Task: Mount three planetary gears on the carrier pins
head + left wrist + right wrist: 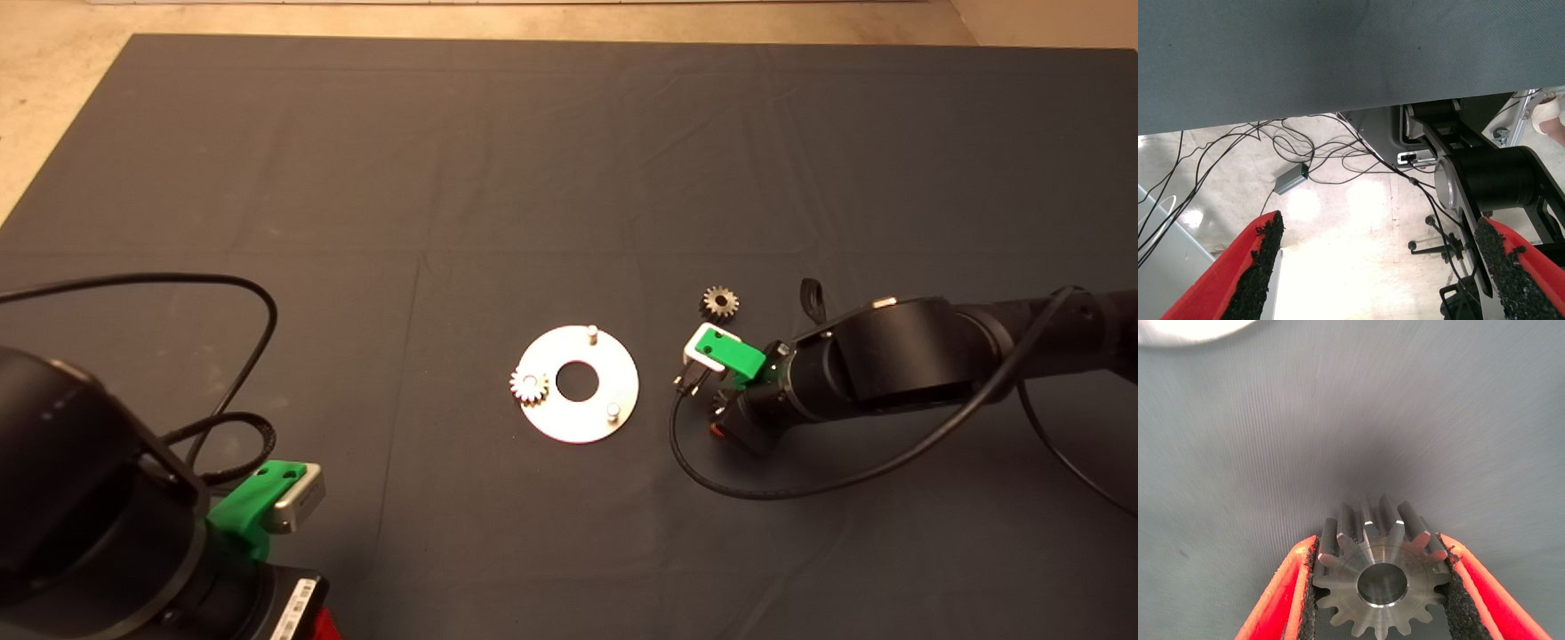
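One planetary gear (529, 386) sits pinned on the disc (613, 378); the right gripper (1381, 587), fingers (1298, 593) clamped on a second gear (1379, 580), must carry it over a bare pin (613, 410), while the left gripper (1381, 267) waits spread wide off the counter.

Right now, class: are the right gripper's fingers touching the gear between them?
Touching. The right wrist view shows both black pads of the right gripper pressed against the teeth of the gear on either side, no gap visible.

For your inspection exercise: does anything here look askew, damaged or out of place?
Nothing stands out. One gear sits on a pin of the disc, another lies on the mat, and the right gripper squarely holds a third.
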`<state>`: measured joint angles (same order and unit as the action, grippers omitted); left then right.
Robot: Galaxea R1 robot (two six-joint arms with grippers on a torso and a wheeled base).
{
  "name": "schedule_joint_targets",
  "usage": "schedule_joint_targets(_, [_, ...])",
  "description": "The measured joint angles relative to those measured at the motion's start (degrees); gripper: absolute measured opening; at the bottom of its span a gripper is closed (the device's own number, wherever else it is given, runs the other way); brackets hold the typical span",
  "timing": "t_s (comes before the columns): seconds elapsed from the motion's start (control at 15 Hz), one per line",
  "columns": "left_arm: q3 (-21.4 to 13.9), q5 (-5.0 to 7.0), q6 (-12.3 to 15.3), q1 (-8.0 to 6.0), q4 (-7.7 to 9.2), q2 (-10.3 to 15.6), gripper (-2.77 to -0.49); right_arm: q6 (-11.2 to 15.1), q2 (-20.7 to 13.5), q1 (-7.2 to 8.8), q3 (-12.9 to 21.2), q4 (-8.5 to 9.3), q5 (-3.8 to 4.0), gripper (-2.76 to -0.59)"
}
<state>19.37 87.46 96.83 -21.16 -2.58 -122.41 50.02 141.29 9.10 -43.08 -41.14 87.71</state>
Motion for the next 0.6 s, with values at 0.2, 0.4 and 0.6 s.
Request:
schedule_joint_targets(0.2, [0.0,0.0,0.0,0.0,0.02,0.0,-1.22,2.2,1.3,1.7,0.4,-0.01,0.16,-2.25])
schedule_joint_targets(0.4, [0.0,0.0,0.0,0.0,0.01,0.0,-1.22,3.1,4.1,1.75,0.5,0.0,0.22,-2.25])
schedule_joint_targets(0.6, [0.0,0.0,0.0,0.0,0.02,0.0,-1.22,4.6,7.3,2.08,0.5,0.0,0.16,-2.26])
